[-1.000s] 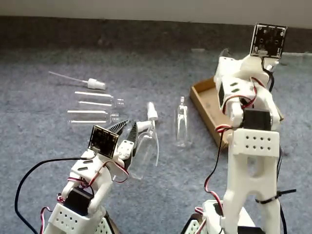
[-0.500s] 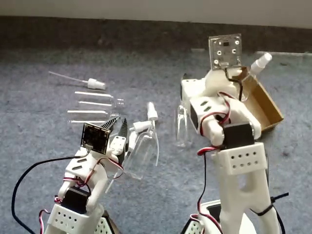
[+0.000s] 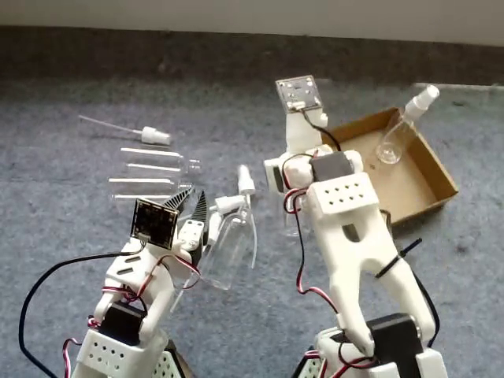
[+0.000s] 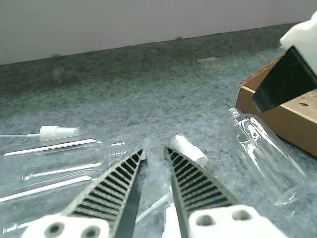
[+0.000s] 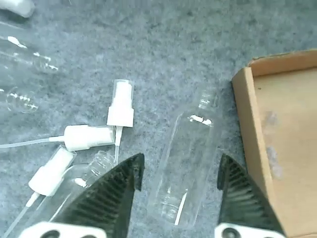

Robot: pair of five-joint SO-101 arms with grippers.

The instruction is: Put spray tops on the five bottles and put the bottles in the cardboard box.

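My right gripper (image 5: 181,161) is open, its jaws standing to either side of a clear uncapped bottle (image 5: 185,168) lying on the grey cloth beside the cardboard box (image 5: 282,148). Three loose spray tops (image 5: 120,106) (image 5: 89,137) (image 5: 49,171) lie close by, the last one at the neck of another bottle (image 5: 84,183). My left gripper (image 4: 154,151) is slightly open with nothing in it, just short of a spray top (image 4: 190,150). In the high view a capped bottle (image 3: 402,126) leans in the box (image 3: 425,197). Two uncapped bottles (image 3: 157,161) (image 3: 150,187) lie at the left.
One more spray top with a long tube (image 3: 150,135) lies at the far left. The right arm's body (image 3: 339,197) covers most of the middle bottle in the high view. A dark strip and a wall run along the far edge of the cloth.
The right arm has swung left from above the box to over the middle bottle, leaving the capped bottle in the box. The left arm shifted slightly.
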